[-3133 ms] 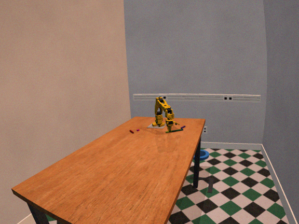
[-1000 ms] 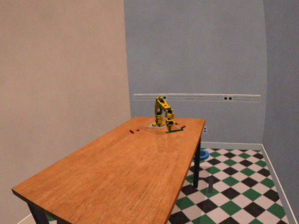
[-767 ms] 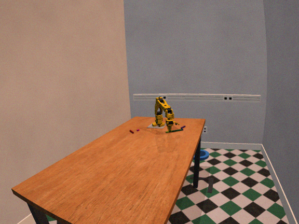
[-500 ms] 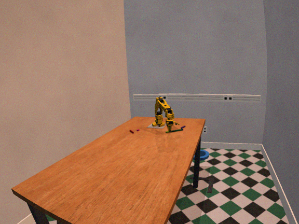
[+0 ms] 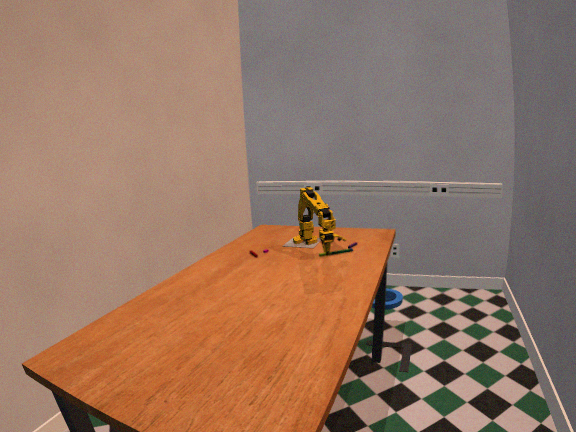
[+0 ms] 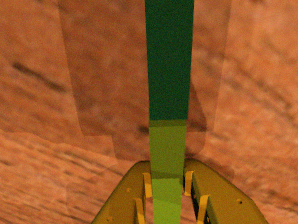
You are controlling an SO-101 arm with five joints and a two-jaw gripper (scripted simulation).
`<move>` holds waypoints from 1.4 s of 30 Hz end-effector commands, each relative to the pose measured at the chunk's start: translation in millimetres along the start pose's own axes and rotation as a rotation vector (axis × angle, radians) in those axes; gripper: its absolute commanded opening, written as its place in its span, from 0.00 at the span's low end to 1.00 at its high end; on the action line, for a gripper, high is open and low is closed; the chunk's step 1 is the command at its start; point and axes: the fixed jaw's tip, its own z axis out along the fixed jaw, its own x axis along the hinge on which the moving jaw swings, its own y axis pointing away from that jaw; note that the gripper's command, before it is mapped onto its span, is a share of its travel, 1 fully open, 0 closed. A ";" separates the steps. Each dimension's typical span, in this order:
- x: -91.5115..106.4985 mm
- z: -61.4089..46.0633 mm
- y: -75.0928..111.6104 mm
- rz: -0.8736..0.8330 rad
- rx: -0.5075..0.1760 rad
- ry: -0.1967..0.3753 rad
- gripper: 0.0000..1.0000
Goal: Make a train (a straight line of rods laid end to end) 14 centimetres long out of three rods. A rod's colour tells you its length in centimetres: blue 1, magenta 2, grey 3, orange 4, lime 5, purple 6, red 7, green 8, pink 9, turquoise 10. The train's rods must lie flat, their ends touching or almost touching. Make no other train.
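My gripper (image 6: pixel 168 205) is shut on a lime rod (image 6: pixel 166 172), low at the table top. A green rod (image 6: pixel 169 39) lies straight ahead of it, in line, and the two ends look as if they meet. In the exterior view the gripper (image 5: pixel 326 250) points down near the table's far right part, with the lime rod (image 5: pixel 324 254) under it and the green rod (image 5: pixel 341 251) running to the right. A purple rod (image 5: pixel 353 245) lies just beyond the green one. A red rod (image 5: pixel 253 253) and a magenta rod (image 5: pixel 265 250) lie apart to the left.
The arm's base (image 5: pixel 303 242) stands on a grey plate at the far end of the wooden table. The table's right edge (image 5: pixel 385 265) is close to the green rod. A blue ring (image 5: pixel 390 298) lies on the checkered floor.
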 end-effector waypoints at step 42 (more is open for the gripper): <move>-2.3 2.6 0.6 -0.003 -0.010 0.000 0.09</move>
